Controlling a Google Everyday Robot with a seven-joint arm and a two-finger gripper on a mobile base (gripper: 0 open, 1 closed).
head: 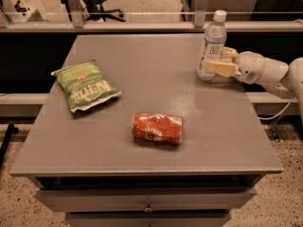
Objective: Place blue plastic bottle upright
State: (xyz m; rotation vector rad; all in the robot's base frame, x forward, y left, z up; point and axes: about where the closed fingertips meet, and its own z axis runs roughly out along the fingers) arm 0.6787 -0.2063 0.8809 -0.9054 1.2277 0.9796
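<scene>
Fingers [221,69] of the gripper [216,60] reach in from 3 o'clock and, as far as we can see, are opening at the lower half of the blue plastic bottle [211,39]. We find the bottle standing upright, white cap on top, at about 1 o'clock on the grey table [142,65]. A green chip bag [86,85] lies at 9 o'clock and a crushed red can [157,127] at 6 o'clock, both well apart from it.

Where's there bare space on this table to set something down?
Free: the middle strip between chip bag and bottle, and the front-right corner beside the red can. Crowded: the far right edge, where the gripper is opening at the bottle.
</scene>
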